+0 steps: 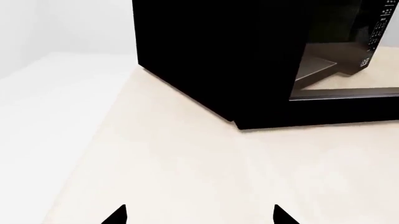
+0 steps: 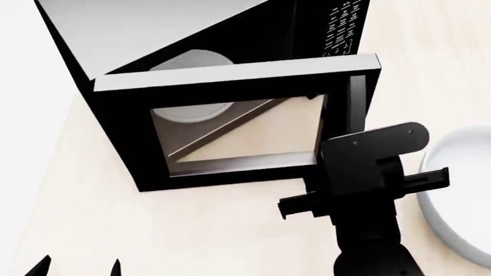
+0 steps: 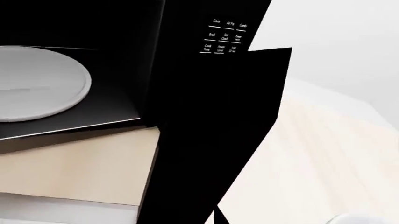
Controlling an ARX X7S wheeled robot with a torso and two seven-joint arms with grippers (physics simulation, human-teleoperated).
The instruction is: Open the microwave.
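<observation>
Nearest the viewer, the left gripper (image 2: 77, 269) shows only two black fingertips (image 1: 115, 215) spread apart over the bare pale beige countertop (image 1: 187, 177), holding nothing, well short of the appliance. Right gripper (image 2: 360, 192), black and blocky, sits up against the free right edge of the swung-out door (image 2: 238, 129); cannot tell whether its jaws are spread or pinched, since the arm body hides them and the wrist view only shows dark door edge. Just beyond that claw is the door, black-framed with a glass window, long axis running left-right across the claw's front, hinged on the far left side. Further past it stands the large black box microwave (image 2: 176, 40) with grey metallic top; white-lettered keypad (image 3: 224, 41) up ahead of the right claw, white round turntable (image 3: 37, 84) visible inside the cavity. Right arm is clearly nearer; judging by the gap, the door is already partly open and needs more outward swing. White rounded dish (image 2: 460, 195) lies to the claw's right.
</observation>
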